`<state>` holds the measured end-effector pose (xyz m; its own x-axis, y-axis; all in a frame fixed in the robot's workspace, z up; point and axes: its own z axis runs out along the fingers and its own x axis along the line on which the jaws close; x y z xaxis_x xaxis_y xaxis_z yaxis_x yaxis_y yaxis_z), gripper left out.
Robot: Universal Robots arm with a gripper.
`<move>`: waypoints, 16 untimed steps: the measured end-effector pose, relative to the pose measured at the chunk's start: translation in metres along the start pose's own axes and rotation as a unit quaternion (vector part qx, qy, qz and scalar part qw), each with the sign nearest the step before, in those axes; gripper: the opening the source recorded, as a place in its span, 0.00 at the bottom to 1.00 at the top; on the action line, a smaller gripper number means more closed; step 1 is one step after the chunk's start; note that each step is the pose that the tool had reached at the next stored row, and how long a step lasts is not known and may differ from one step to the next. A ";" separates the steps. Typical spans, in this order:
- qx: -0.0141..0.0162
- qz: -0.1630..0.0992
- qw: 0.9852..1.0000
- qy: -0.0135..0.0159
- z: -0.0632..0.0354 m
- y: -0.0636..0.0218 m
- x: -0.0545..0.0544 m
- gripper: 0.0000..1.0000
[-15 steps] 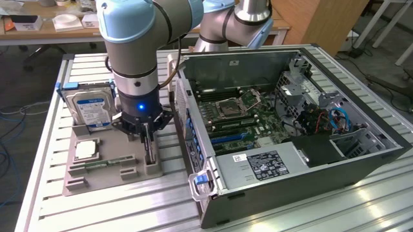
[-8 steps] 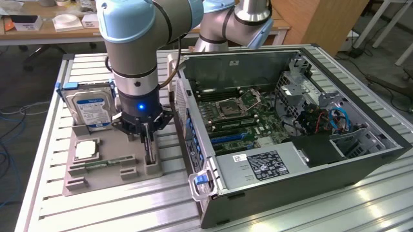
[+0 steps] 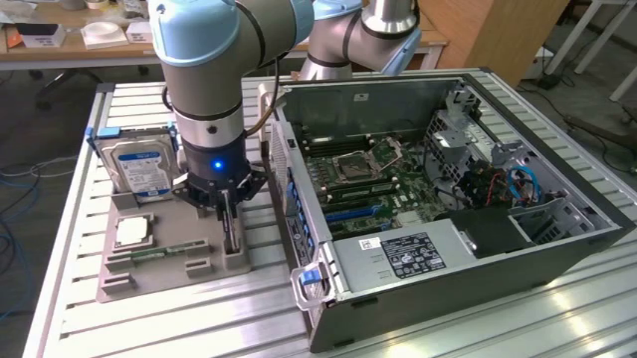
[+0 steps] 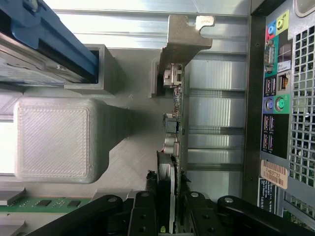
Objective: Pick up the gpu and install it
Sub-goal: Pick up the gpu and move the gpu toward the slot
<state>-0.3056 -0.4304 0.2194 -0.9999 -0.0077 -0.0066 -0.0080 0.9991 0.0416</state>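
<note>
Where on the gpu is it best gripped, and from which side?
Probably the gpu's upper long edge, clamped across its two flat faces, coming straight down: it stands thin and upright on edge in the gray holder, directly under the claw.

gpu [image 3: 234, 233] on edge in tray [image 3: 169, 282] slot, my gripper [image 3: 228, 218] astride it, hard drive [image 3: 139, 165] behind, computer case [image 3: 448, 287] at exterior view's right
</note>
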 end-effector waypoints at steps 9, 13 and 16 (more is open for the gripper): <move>0.000 0.000 1.000 0.000 -0.0309 0.0013 0.000 0.27; 0.000 0.000 1.000 0.000 -0.0491 0.0020 0.000 0.27; 0.000 0.000 1.000 0.000 -0.0626 0.0026 0.000 0.27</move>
<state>-0.3056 -0.4304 0.2821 -0.9999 -0.0077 -0.0067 -0.0079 0.9991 0.0422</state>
